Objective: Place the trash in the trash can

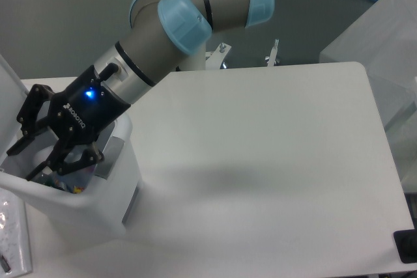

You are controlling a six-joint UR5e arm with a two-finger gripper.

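Observation:
The trash can (pixel 124 190) is a white boxy bin at the lower left, with a grey side handle (pixel 107 151) and its lid (pixel 9 77) tipped up behind it. My gripper (pixel 26 162) is held above the bin's mouth, its black fingers (pixel 19 142) spread apart and open. Pale clear plastic trash (pixel 45 158) shows dimly inside the bin between and under the fingers; I cannot tell which piece it is. A few coloured scraps (pixel 76 189) lie by the near rim. The arm hides most of the bin's inside.
A flat clear plastic thing (pixel 13 232) lies on the table at the lower left edge, beside the bin. A translucent box (pixel 384 37) stands off the table's right side. A small black object (pixel 407 245) sits at the bottom right corner.

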